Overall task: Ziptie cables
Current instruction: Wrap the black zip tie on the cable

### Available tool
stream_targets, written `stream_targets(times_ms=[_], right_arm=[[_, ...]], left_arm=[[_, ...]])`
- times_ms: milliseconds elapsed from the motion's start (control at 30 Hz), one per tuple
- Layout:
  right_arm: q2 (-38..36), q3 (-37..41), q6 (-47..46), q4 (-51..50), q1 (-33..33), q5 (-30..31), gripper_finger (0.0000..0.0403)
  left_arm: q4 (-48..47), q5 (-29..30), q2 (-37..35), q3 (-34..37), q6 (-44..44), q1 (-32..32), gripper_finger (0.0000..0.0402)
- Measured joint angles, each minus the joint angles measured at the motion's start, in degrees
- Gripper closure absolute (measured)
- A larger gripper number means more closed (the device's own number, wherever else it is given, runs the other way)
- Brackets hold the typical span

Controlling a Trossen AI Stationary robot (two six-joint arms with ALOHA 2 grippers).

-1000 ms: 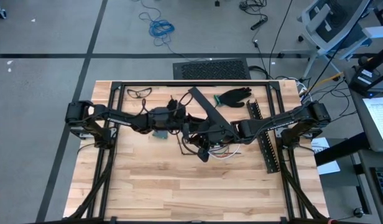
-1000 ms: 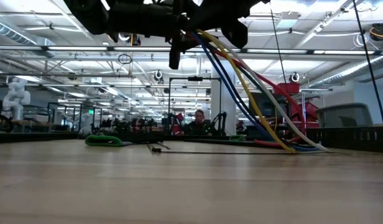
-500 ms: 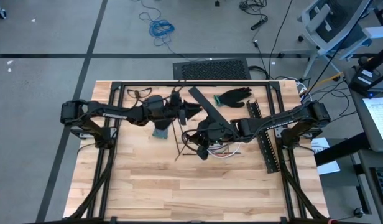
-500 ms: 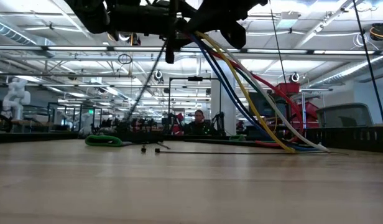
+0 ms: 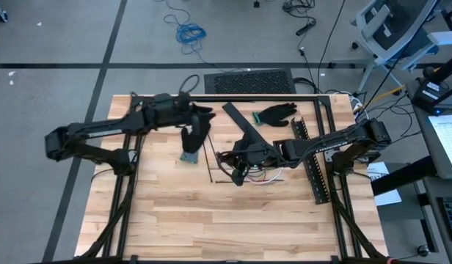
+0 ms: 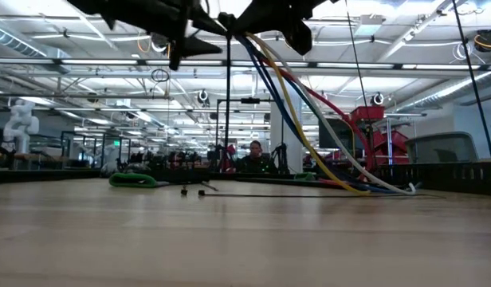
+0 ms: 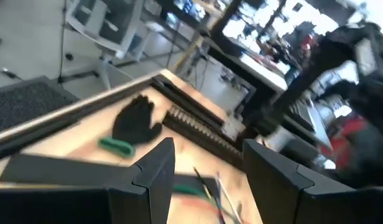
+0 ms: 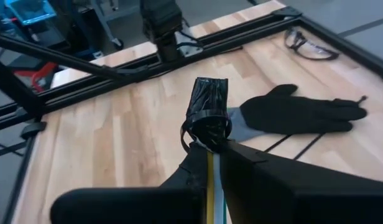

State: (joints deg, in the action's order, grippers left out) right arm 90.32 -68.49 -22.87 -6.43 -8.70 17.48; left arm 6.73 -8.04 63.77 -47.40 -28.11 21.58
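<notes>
The cables are a bundle of yellow, blue, red and white wires. They hang from my right gripper, which is shut on them above the table's middle. Their far ends lie on the table. The bundle's black-taped end sticks out past the fingers, with a thin black loop round it. A thin black strip hangs upright below that end. My left gripper is open, with nothing between its fingers, and stands high at the far left, apart from the bundle. My right gripper pinches the wire bundle between its two fingers just behind the taped end. The fingers come from the table's right side, slanting a little downward, and lie along the wires. The held end is lifted clear, and the rest droops to the table on the right.
A black glove with a grey cuff lies left of the bundle. A green-cuffed glove, a flat black bar and the black slotted strip lie to the right. Safety glasses and loose black sticks are also there.
My left gripper has drawn back from the bundle toward the table's far left, rising as it went. My right gripper has kept its place with the cables. The thin black strip under the bundle has swung from slanting to upright.
</notes>
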Motion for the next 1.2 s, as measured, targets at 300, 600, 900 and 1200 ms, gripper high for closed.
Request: stream_targets(times_ms=[300, 600, 900, 1200], right_arm=[[0.0, 0.0, 1.3, -0.1, 2.0, -0.2, 0.0391], [0.0, 0.0, 2.5, 1.9, 1.9, -2.8, 0.0391], [0.0, 0.0, 2.6, 2.0, 1.9, -2.9, 0.0391], [0.0, 0.0, 2.5, 1.5, 2.0, -3.6, 0.0391]], left_arm=[[-10.5, -24.4, -3.6, 1.2, -9.1, -4.3, 0.0218], [-7.8, -25.5, -2.6, 1.1, -11.4, -4.9, 0.0218], [-6.8, -25.8, 2.1, 1.1, -12.1, -5.3, 0.0218], [-0.1, -26.4, 5.9, 1.1, -16.5, -5.2, 0.0218]])
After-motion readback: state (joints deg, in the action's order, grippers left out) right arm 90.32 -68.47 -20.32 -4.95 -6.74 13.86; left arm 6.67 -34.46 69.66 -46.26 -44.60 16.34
